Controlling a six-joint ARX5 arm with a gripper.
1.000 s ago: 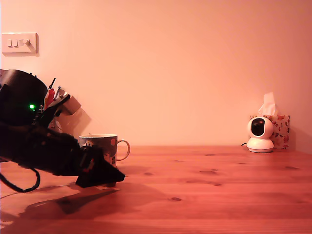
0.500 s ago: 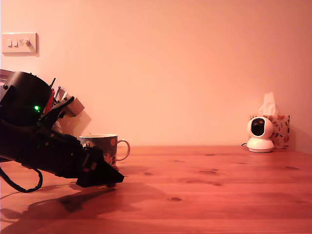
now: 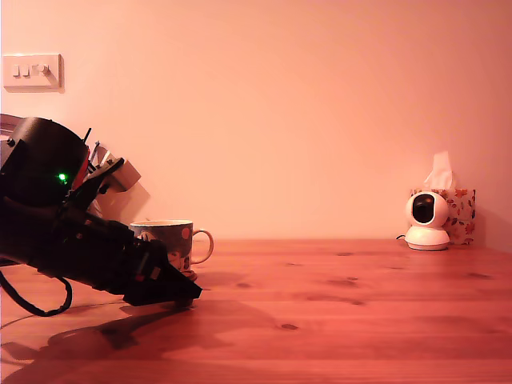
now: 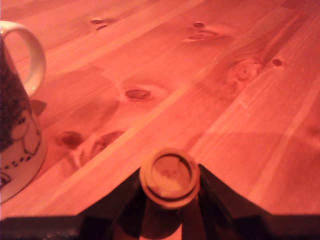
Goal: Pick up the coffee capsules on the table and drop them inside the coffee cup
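On the exterior view's left, one black claw reached low over the table, in front of one coffee cup; one capsule showed faintly under its tip. One tissue box and one white camera stood at the right. From the wrist view, the claw gripped one coffee capsule beside the cup. No writing was readable.

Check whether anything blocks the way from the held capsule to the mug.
Nothing visible does. The gripper holds a coffee capsule low over the table, and the coffee cup stands close beside it with bare wood between; only the cup's wall must be cleared.
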